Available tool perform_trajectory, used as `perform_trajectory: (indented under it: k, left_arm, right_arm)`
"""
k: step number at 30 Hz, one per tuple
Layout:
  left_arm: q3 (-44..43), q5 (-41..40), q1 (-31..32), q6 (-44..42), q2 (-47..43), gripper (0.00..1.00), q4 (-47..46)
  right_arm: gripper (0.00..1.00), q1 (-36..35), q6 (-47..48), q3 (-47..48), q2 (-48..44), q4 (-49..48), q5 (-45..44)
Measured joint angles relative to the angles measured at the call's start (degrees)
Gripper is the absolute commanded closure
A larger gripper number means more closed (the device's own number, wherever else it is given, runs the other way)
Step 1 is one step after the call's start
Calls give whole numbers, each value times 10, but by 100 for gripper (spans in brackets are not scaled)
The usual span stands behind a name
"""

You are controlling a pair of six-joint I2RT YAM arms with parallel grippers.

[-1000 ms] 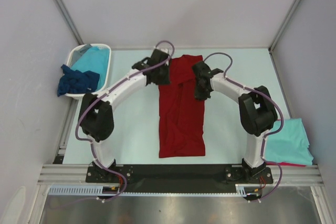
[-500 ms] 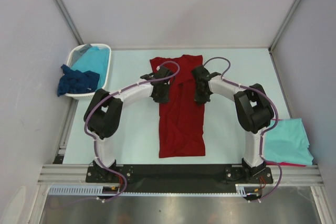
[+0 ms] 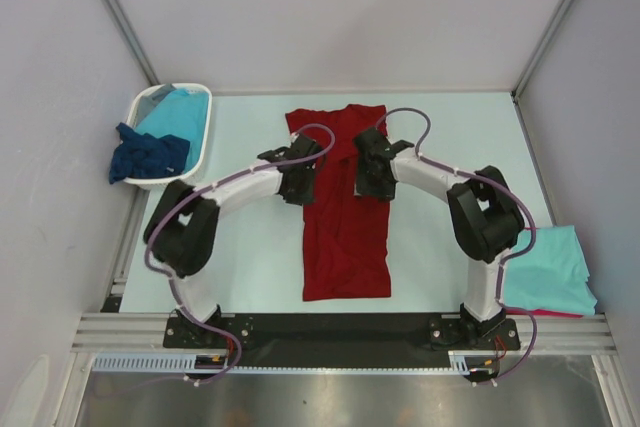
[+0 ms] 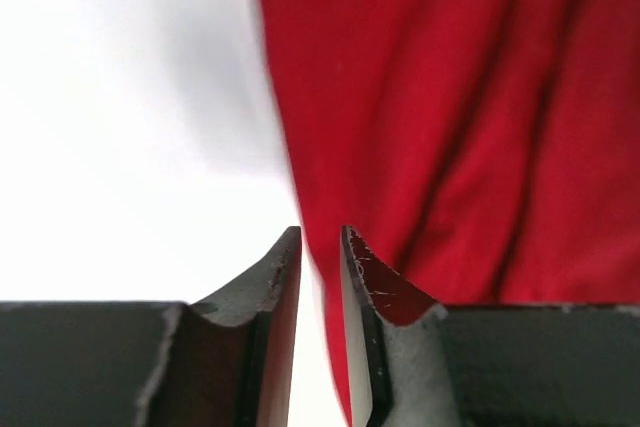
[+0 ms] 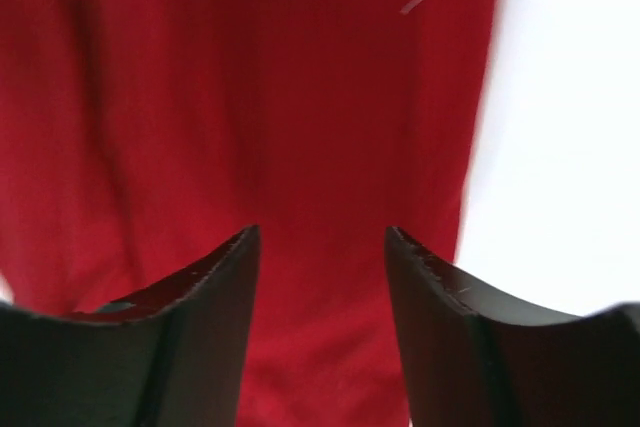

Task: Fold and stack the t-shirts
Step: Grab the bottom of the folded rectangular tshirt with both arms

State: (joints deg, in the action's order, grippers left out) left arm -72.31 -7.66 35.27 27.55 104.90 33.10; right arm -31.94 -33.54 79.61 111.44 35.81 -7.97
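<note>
since before: the left gripper moved down along the shirt.
left gripper (image 4: 320, 247): fingers nearly closed, holding nothing, at the cloth's left edge.
red shirt (image 3: 345, 217): flat, mid-table, folded narrow.
right gripper (image 5: 322, 247): fingers apart, empty, above cloth.

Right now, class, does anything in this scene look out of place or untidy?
Yes. A dark navy shirt hangs crumpled over the rim of the white basket at the table's far left instead of lying inside. The red shirt in the middle also has a far left corner sticking out past its folded strip.
</note>
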Motion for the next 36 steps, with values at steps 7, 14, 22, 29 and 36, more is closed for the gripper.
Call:
perform_trajectory:
  k: [7,14,22,29,36]
  left_arm:
    - [55,-29,14,12,-197,72,4]
    - [170,-49,52,38,-294,73,21]
    - [209,-79,55,55,-358,73,59]
    - [212,-87,55,55,-376,73,65]
    - [220,-87,55,55,-378,73,69]
  right_arm:
    - [41,-71,-2,15,-75,38,-16]
    - [46,-112,-21,2,-86,42,-17]
    - [46,-177,-39,13,-55,52,-21]
    - [47,-233,-68,-26,-64,54,-21]
    - [56,-254,-97,-93,-80,57,-21]
